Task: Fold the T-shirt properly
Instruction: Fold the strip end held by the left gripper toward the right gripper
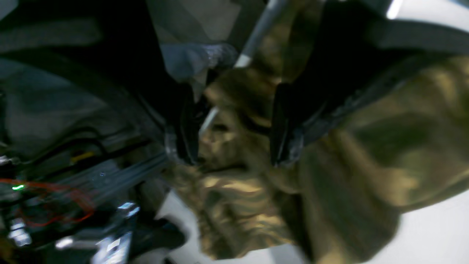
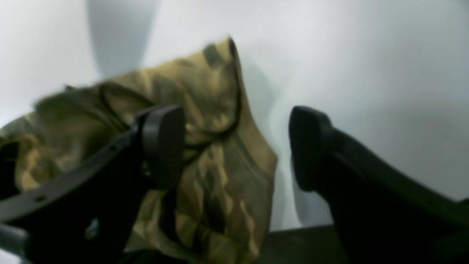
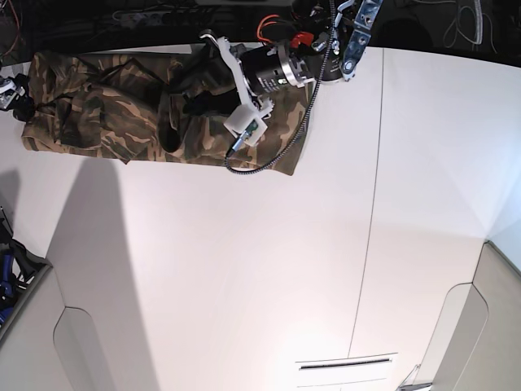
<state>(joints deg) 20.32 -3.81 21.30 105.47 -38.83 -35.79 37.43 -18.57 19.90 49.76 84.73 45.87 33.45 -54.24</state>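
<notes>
The camouflage T-shirt (image 3: 122,106) lies as a wide band along the far left edge of the white table (image 3: 244,269). My left gripper (image 3: 192,94) is over the middle of the shirt. In the left wrist view (image 1: 232,146) its jaws stand apart with bunched shirt cloth (image 1: 234,190) between and under them; the picture is blurred. My right gripper (image 2: 236,146) is open and empty at the shirt's end, with cloth (image 2: 216,172) behind one finger (image 2: 161,143). In the base view it barely shows at the left edge (image 3: 10,91).
The left arm's cable (image 3: 285,138) loops over the right part of the shirt. Wires and dark gear (image 1: 44,198) sit past the table's far edge. A table seam (image 3: 370,220) runs front to back on the right. Dark gear stands at the left.
</notes>
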